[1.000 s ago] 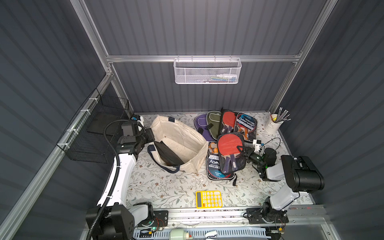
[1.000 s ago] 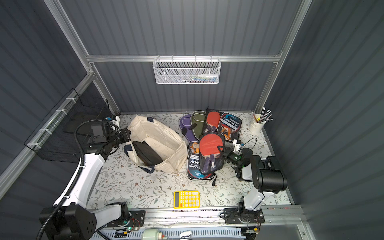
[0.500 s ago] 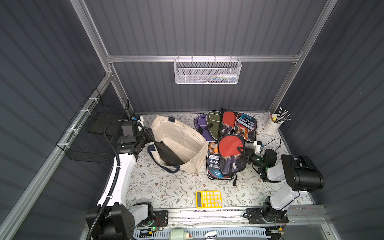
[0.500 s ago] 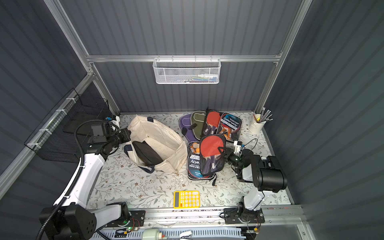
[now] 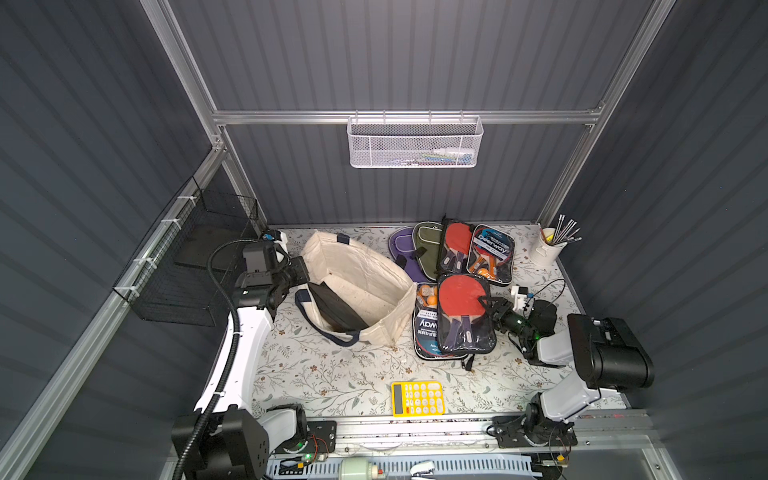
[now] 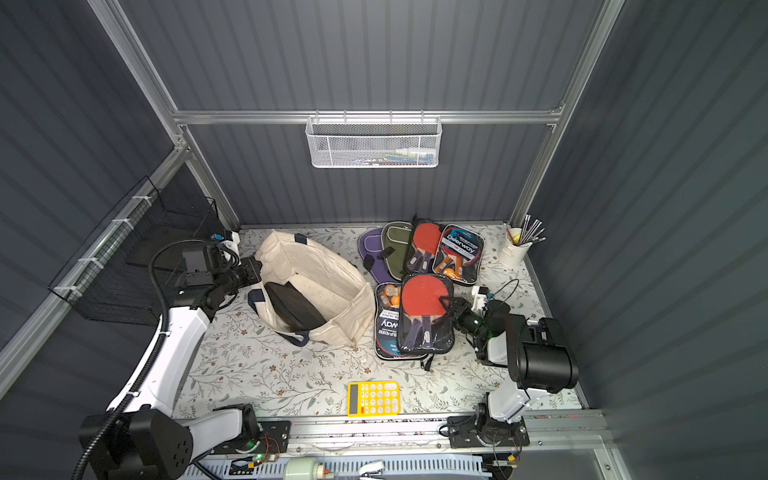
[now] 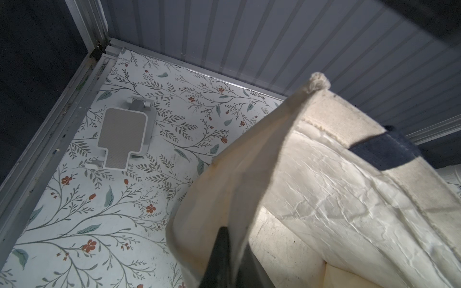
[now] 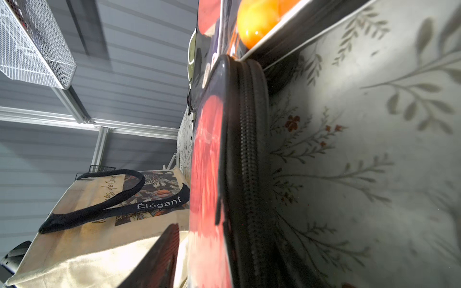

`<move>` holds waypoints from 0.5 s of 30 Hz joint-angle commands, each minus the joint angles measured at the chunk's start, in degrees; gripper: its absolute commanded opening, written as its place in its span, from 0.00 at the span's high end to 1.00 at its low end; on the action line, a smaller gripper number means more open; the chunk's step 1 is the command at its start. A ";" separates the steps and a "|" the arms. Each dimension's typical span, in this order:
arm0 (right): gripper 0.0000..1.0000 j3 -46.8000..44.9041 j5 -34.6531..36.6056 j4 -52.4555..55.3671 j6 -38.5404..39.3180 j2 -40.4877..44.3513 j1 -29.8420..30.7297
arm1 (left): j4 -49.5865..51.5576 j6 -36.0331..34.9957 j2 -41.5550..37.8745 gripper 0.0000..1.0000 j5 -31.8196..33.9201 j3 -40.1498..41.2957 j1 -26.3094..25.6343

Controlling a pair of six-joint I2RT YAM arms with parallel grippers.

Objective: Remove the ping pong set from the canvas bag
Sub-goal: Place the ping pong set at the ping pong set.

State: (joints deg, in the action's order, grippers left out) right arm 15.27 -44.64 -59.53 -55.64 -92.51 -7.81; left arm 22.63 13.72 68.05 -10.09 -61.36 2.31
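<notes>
Yellow plastic calculator [image 5: 417,399] lies nearest, in front of the canvas bag [image 5: 361,266], a cream tote with navy straps slumped open on its side.

Ping pong set [image 5: 463,316], a clear zippered case showing a red paddle, is out of the bag. It lies on a blue-labelled paddle case just beside the bag's mouth.

Right gripper [image 5: 491,308] sits at the set's edge away from the bag, fingers spread, pinching nothing.

Left gripper [image 5: 300,271] is at the bag's opposite rim, fingers [image 7: 220,251] pressed together on the canvas hem.

A dark flat pouch [image 5: 332,307] remains inside the bag; I cannot tell if it is another set.

More paddle cases [image 5: 490,253] are piled beyond the set, along the back wall.

Progress: removal looks done, with the right gripper releasing the set. Left to do are the right arm's retreat and letting go of the hem.

A second ago the right jaws were narrower on the set's edge and the set sat slightly raised. Now the jaws are wider and the set has settled. Bag and left gripper are unchanged.
</notes>
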 commanded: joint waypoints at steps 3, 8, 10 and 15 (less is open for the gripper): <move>0.42 -0.15 1.37 6.41 4.36 5.32 -1.37 | -1.57 -1.06 -0.10 1.00 -0.02 -1.00 0.16; 0.36 0.80 4.54 15.54 7.85 10.24 -1.85 | -1.54 -1.08 -0.29 1.00 -0.03 -0.90 0.16; 0.33 1.71 5.00 18.62 8.61 10.84 -1.77 | -1.55 -1.06 -0.36 1.00 -0.06 -0.93 0.16; 0.32 3.10 7.94 25.63 10.61 14.34 -1.76 | -1.61 -1.06 -0.46 1.00 -0.07 -0.89 0.18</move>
State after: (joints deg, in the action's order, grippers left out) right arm 16.69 -39.33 -39.92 -48.03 -80.79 -9.41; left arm 22.63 13.72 68.05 -10.09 -61.36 2.31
